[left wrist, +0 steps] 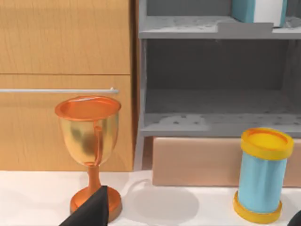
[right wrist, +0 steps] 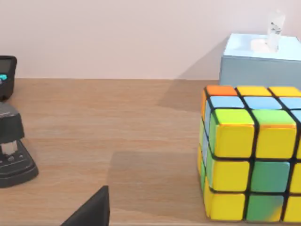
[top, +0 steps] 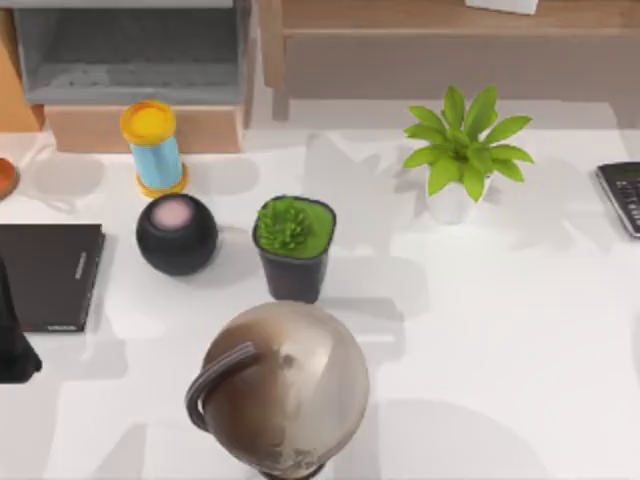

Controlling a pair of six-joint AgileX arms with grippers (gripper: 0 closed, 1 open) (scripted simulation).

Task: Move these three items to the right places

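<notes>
— Cube (right wrist: 251, 153) sits closest, on a wooden shelf beside a pale blue box (right wrist: 261, 59). Pincers?
— Cannot tell, either one.
— Handling?
— Probably light, rigid, slick plastic; squeeze two opposite flat faces, mid-height.

Place: study or home office, rendered
Surface: white desk (top: 480, 330)
Storage: grey shelf unit (left wrist: 211, 70) beside wood drawers (left wrist: 61, 70)
Desk gear: calculator (top: 622, 195) at right edge, black book (top: 45, 275) at left
Decor: globe (top: 285, 385), two potted plants (top: 465, 150), gold cup (left wrist: 89, 136) (trophy-like)
Wooden top: stapler (right wrist: 11, 150), tissue box (right wrist: 258, 59)
</notes>
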